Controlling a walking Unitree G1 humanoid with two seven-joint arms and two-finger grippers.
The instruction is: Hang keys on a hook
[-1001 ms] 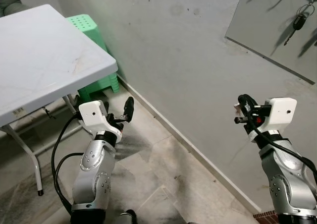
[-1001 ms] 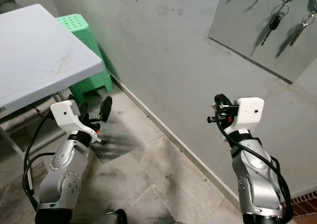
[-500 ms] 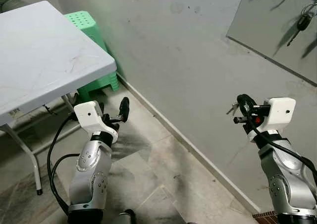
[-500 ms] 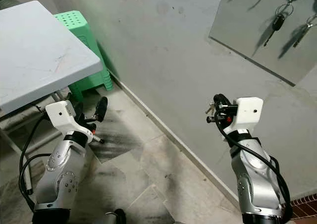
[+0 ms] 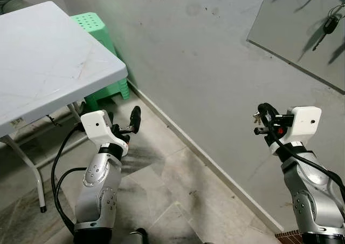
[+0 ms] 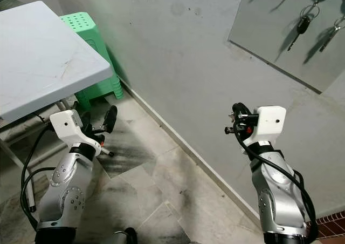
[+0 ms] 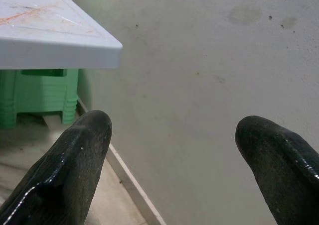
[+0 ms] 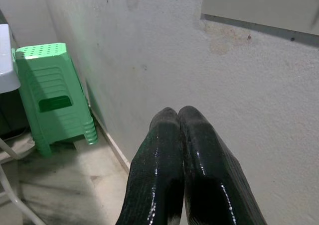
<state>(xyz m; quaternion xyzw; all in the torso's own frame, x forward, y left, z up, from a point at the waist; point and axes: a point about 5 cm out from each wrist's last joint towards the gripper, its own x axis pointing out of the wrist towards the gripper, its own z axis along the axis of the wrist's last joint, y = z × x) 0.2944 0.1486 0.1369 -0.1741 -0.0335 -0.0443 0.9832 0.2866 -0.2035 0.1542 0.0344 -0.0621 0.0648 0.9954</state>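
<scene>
Right gripper (image 8: 178,116): fingers pressed together, you pinch small keys (image 5: 256,115) | light, rigid, dangling; hold by the ring | left gripper (image 7: 172,135) spread, empty | hook board (image 6: 285,33) on wall above.

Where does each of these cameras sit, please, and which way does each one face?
Left eye: on the head, looking down at the table, wall and floor; both arms show.
Right eye: beside it, same scene; key board at upper right, right claw shut below it.
Left wrist: along the open left claw toward the wall, table corner above.
Right wrist: along the shut fingers toward the wall and board edge.
Shared: both wrist views catch the green stool.
</scene>
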